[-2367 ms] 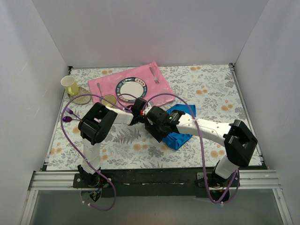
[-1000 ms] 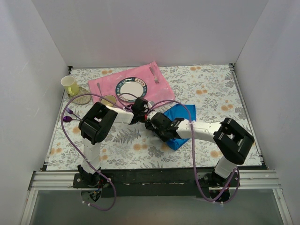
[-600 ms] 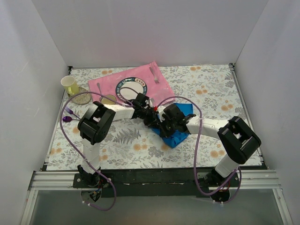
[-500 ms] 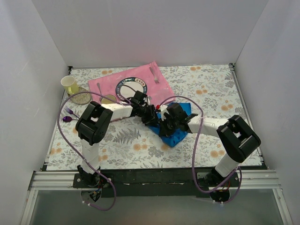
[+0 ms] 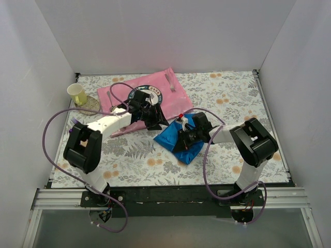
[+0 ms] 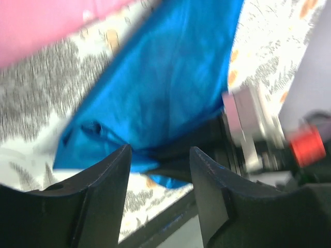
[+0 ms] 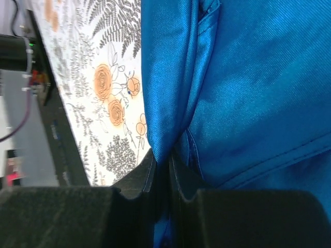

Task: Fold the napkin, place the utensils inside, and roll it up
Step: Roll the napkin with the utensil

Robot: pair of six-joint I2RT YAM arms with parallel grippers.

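The napkin [image 5: 173,138] is a bright blue cloth lying rumpled on the flowered tablecloth at mid-table. My right gripper [image 5: 183,137] rests low on it, shut on a pinched fold of the blue cloth [image 7: 170,103]; in the right wrist view the fold runs down between the closed jaws of the gripper [image 7: 165,163]. My left gripper [image 5: 159,121] hovers just off the napkin's back-left edge. Its jaws stand open with nothing between them [image 6: 160,152], and the napkin [image 6: 165,77] lies beyond them. The utensils are in view at the back and left.
A pink mat [image 5: 173,94] lies at the back with a round plate [image 5: 154,93] and a silver fork [image 5: 170,82] on it. A yellow cup [image 5: 77,94] stands at the back left. White walls close in three sides.
My left gripper has opened, let go of the napkin and drawn back to the left. The right gripper has come down and closed on the cloth, and more of the napkin now shows.
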